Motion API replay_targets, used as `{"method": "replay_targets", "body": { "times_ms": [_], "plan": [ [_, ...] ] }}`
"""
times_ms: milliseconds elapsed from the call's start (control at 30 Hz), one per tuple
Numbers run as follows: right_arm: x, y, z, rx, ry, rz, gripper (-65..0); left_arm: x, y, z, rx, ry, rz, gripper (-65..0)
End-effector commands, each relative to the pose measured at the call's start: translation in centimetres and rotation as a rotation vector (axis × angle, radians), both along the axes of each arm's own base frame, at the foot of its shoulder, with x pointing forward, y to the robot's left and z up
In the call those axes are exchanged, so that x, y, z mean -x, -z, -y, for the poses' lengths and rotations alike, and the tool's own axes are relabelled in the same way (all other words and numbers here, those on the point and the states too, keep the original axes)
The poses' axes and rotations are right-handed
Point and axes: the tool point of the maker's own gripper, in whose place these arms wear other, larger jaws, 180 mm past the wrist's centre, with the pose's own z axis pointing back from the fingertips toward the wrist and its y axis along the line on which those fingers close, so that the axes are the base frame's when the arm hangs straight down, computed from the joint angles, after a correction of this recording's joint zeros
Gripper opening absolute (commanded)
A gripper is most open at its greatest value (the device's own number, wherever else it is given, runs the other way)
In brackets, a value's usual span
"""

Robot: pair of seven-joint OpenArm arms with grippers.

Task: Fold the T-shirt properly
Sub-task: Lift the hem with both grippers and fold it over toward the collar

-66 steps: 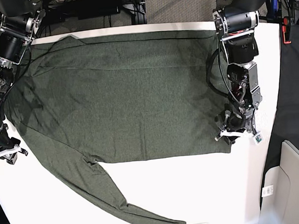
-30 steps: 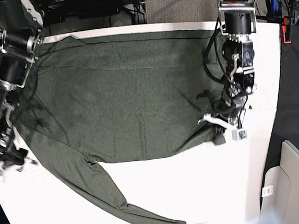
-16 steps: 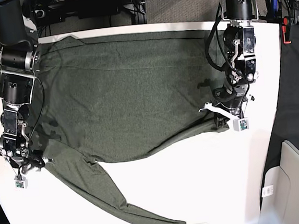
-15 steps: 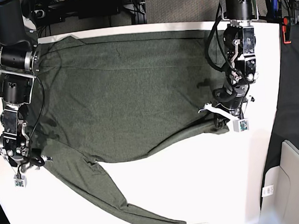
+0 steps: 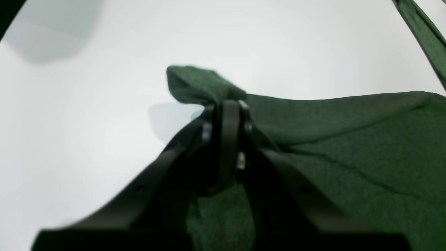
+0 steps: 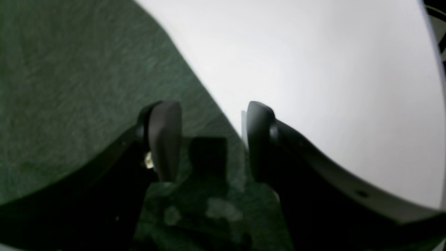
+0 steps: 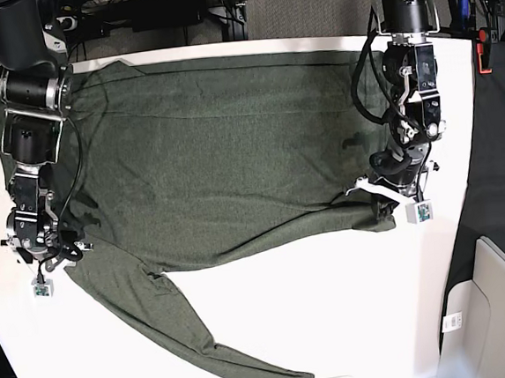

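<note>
The dark olive T-shirt [image 7: 214,157] lies spread flat on the white table [image 7: 335,323], one long sleeve [image 7: 213,343] trailing to the front edge. My left gripper [image 7: 387,205] is shut on the shirt's bottom right hem corner; in the left wrist view the gripper [image 5: 226,108] pinches a raised fold of the shirt [image 5: 348,139]. My right gripper [image 7: 57,257] is open at the shirt's left edge near the sleeve. In the right wrist view the gripper [image 6: 212,136] straddles the shirt's edge [image 6: 69,69], one finger [image 6: 163,139] over fabric, the other over bare table.
A pale grey bin [image 7: 502,309] stands off the table at the front right. A red object [image 7: 485,49] sits at the right edge over dark flooring. Cables and black frames run along the back edge.
My left gripper has closed on the hem corner, pulling it into a curve, then drifted slightly right. My right arm has come down at the shirt's side.
</note>
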Motion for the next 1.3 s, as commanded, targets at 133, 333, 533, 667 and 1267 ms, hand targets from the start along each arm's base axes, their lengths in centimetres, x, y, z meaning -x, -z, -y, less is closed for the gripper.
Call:
{"method": "replay_targets", "body": {
  "times_ms": [133,333,533,667,1267],
  "plan": [
    [-1.2,-2.4,1.2,0.027,0.011,0.063,-34.3,-1.0,-2.0,-0.4,-0.011,-0.002,0.066,-64.9],
    [0.1,-0.7,1.2,0.025,0.011,0.027,-34.3,-0.6,-1.5,-0.3,-0.008,-0.002,0.055,-64.9],
    [1.8,1.6,0.8,0.006,0.008,-0.023,-34.4,-0.2,-1.2,-0.5,-0.008,-0.01,0.05,-64.9],
    [2.4,2.5,-0.1,-0.089,0.03,-0.03,-42.3,-0.1,-1.2,-0.7,-0.008,-0.016,0.051,-64.9],
    [2.5,-0.7,-4.1,-0.126,-0.211,0.001,-63.3,-0.1,-2.4,-0.4,-0.012,-0.005,0.078,-64.9]
  ]
}}
